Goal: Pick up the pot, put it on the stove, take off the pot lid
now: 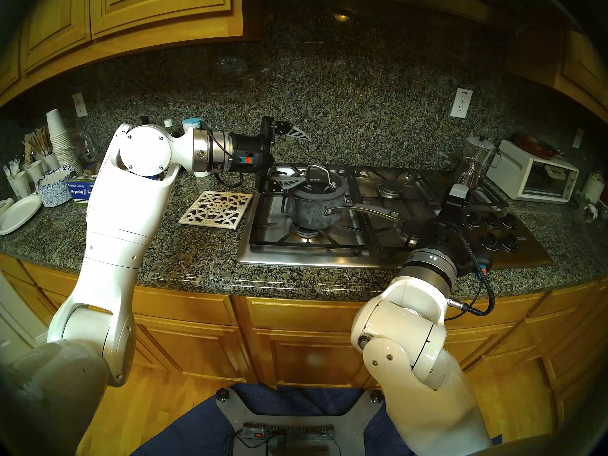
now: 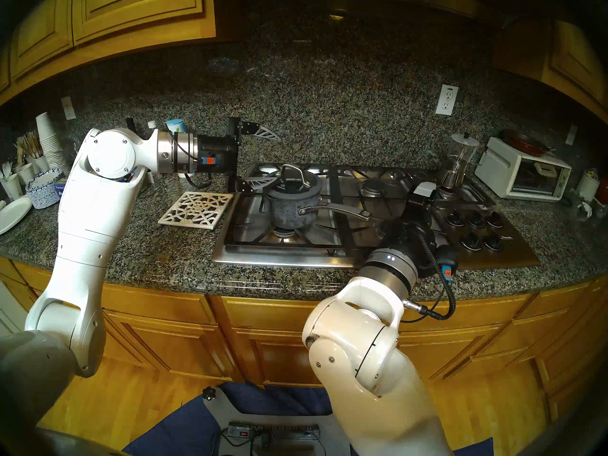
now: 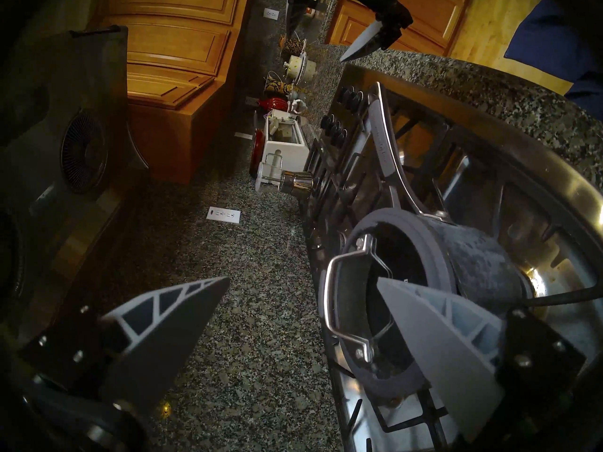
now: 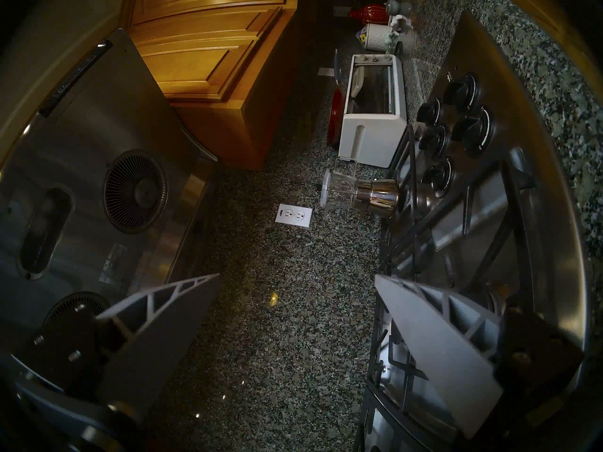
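Grey mottled pot (image 1: 312, 207) sitting on the front-left grate of the stove (image 1: 388, 259), right over a burner, long handle pointing toward the robot's right. Glass pot lid (image 1: 317, 183) in place on top, silver loop handle standing up. Left gripper (image 1: 297, 157) turned sideways, level with the lid, jaws spread wide and holding nothing. One finger high in front of the granite backsplash, the other low by the lid's left edge; from the left wrist view, that lower finger (image 3: 434, 337) overlapping the lid's rim beside the loop, contact impossible to call. Same view: pot (image 3: 483, 262) and pot lid (image 3: 391, 298) filling the right side, stove (image 3: 489, 154) grates beneath.

Right gripper (image 4: 298, 280) off to the right over the stove (image 4: 538, 246), near the black knobs (image 1: 493, 228), jaws wide apart and empty, well clear of the pot handle. Glass coffee maker (image 4: 359, 192) standing at the far right of the cooktop, white toaster oven (image 4: 372, 115) just beyond it.

White lattice trivet (image 1: 217, 209) flat on the granite counter (image 1: 184, 251), just beside the stove's left edge. Paper cups and plates (image 1: 49, 169) stacked far left
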{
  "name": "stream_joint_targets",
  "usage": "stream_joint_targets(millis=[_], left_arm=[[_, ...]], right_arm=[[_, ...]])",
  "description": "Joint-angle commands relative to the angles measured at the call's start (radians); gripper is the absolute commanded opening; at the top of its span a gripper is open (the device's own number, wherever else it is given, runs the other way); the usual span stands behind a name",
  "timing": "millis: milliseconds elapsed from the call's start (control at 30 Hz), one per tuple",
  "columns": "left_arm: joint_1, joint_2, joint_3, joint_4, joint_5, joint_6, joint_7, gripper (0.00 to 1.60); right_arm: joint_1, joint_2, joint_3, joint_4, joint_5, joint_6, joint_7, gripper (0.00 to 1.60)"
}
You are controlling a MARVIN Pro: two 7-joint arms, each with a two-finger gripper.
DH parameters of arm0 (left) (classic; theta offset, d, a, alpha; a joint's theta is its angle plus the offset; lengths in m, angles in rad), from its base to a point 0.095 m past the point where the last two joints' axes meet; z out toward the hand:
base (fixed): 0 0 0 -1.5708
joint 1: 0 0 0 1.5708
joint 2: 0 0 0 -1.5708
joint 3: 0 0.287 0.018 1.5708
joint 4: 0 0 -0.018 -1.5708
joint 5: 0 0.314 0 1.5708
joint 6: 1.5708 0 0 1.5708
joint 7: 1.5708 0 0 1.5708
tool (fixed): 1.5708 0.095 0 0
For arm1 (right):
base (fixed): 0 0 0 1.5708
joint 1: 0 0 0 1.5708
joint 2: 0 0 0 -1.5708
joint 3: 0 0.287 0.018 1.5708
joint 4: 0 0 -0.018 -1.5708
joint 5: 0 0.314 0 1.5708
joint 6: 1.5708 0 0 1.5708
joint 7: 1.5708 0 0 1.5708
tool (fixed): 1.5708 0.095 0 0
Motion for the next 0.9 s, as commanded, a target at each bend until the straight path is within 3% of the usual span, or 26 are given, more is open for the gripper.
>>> stream_joint_targets(millis=[0,867], left_arm=[[-0.049,-0.042,0.012,0.015,0.025,-0.017,0.032,1.60],[-0.153,-0.138,0.052,0.178,0.140,-0.076,0.092,1.60]], right_arm=[[0.017,0.000,-0.002,-0.025,-0.021,0.002,-0.095,1.60],[0.014,-0.002,0.002,-0.023,-0.009,0.002,-0.074,1.60]])
